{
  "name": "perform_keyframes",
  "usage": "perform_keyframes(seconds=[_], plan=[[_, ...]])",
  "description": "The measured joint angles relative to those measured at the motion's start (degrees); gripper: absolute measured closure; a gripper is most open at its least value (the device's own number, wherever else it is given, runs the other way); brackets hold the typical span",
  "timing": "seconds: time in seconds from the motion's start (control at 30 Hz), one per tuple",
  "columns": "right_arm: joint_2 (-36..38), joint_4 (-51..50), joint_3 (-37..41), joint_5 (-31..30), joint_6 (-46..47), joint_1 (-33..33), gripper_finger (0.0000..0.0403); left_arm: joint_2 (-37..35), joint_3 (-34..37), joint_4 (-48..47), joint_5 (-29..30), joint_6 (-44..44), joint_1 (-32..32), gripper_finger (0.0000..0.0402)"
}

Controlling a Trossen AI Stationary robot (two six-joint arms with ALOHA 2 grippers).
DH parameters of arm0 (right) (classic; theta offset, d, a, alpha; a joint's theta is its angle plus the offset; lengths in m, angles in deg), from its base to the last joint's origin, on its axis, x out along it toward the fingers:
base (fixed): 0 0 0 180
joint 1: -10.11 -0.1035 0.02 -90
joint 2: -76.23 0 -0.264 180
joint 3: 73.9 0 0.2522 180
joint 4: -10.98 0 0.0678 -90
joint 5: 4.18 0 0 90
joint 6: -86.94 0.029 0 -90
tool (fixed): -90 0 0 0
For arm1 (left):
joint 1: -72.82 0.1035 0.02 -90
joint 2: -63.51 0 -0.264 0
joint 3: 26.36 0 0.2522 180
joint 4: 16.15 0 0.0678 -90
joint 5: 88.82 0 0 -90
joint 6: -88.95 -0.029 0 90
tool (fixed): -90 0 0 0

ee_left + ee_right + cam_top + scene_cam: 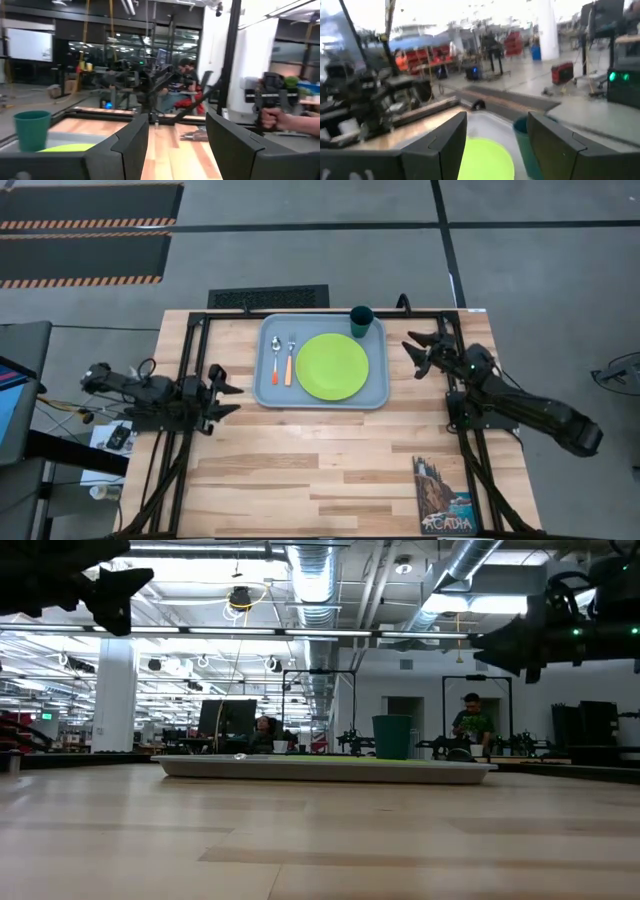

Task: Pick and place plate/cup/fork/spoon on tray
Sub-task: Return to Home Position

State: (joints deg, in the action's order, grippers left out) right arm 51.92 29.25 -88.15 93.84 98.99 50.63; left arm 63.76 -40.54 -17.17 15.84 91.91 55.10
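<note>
Apparently the job is finished: the plate [332, 367] lies in the middle of the tray [378, 392], the spoon [276, 357] and fork [290, 358] rest side by side to its left, and the cup [361, 321] stands at the tray's far right corner. Nothing tableware remains on the bare surface [300, 470]. The left pincer [226, 399] and right pincer [415, 356] hang open and empty, either side of the tray

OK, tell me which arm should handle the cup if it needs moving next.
Right. The cup stands in the tray's corner nearest the open right gripper. The left gripper, also open, sits off the tray's opposite end, beyond the plate.
</note>
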Motion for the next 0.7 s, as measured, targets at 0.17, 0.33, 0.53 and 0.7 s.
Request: perform_keyframes(seconds=[0.17, 0.33, 0.53, 0.7], plan=[[-0.5, 0.1, 0.0, 6.9, 0.0, 2.0, 0.017, 0.0, 0.0, -5.0, -8.0, 2.1, 4.7, 0.0214], [-0.4, 0.2, 0.0, 7.0, -1.4, 1.2, 0.017, 0.0, 0.0, -9.5, -5.3, 5.1, 8.6, 0.0214], [-0.4, -3.9, 0.1, 7.0, -1.4, 0.3, 0.017, 0.0, 0.0, -9.4, -7.3, 2.1, 11.3, 0.0214], [-0.4, -10.3, 0.1, 7.0, -0.1, 0.0, 0.017, 0.0, 0.0, -8.7, -6.3, -0.9, 11.4, 0.0214]])
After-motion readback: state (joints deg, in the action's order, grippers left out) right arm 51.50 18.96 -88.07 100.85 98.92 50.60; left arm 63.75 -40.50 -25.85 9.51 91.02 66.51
